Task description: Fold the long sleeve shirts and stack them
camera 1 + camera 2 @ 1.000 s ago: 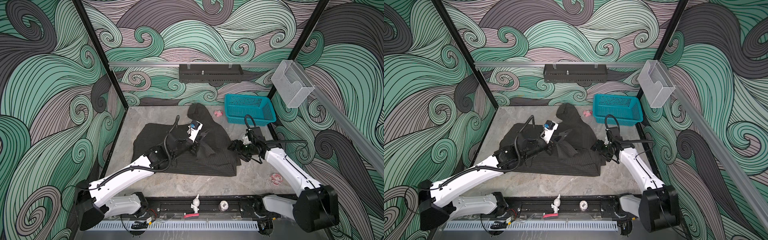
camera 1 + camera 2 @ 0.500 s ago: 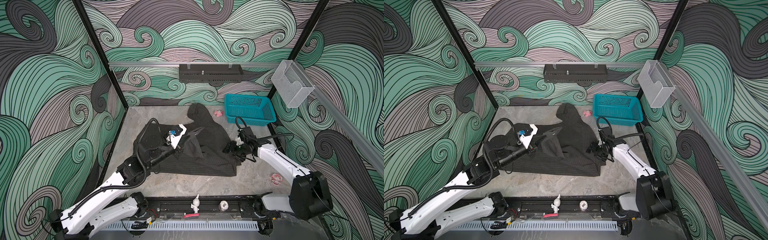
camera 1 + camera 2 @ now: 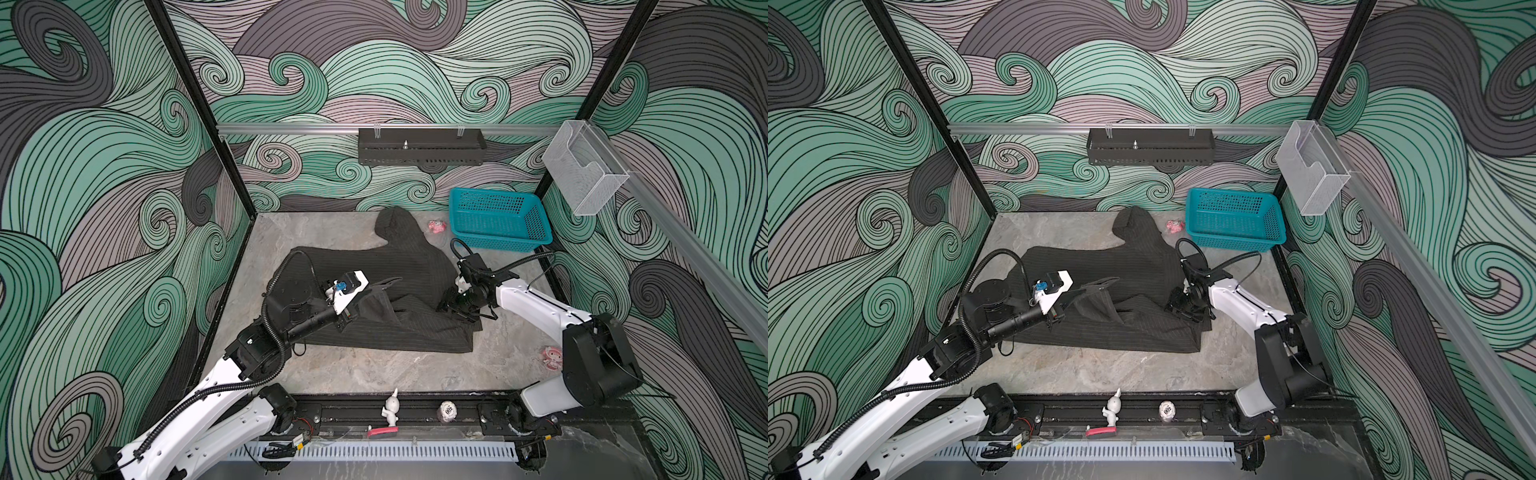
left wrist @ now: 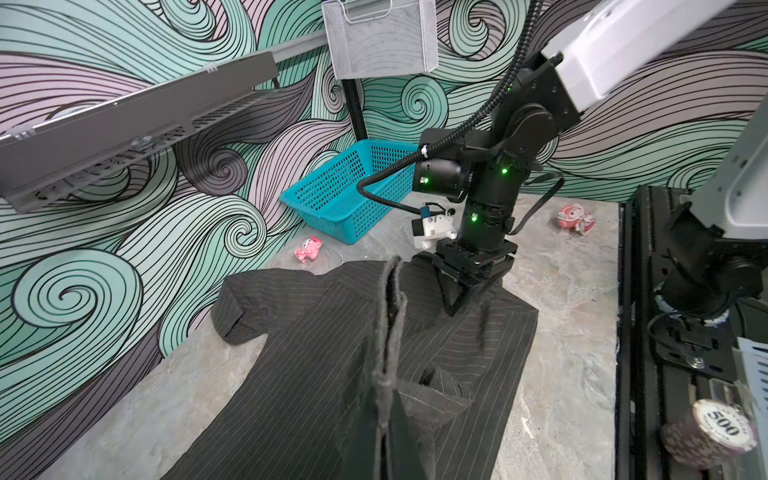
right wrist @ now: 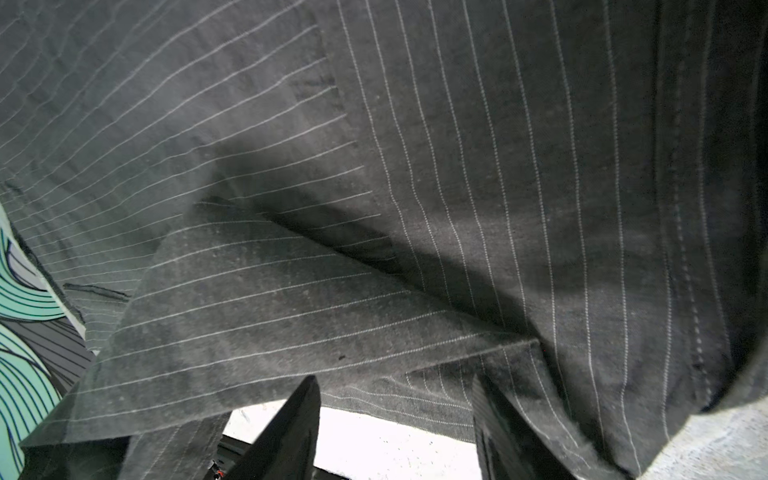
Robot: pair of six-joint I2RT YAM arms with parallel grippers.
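Drawing back toward the near left of the desk (image 3: 353,370), the left hand (image 3: 390,282) stayed clamped on a fold of the dark pinstriped shirt (image 3: 415,262) and had dragged that flap leftward across the body, probably a sleeve being laid in. The right hand (image 3: 455,307) had slid inward onto the shirt's right side, its jaws part-way apart astride a hem, pinching nothing yet. The shirt lay spread mid-desk, one sleeve reaching back near the basket (image 3: 498,224), so folding looked barely begun.
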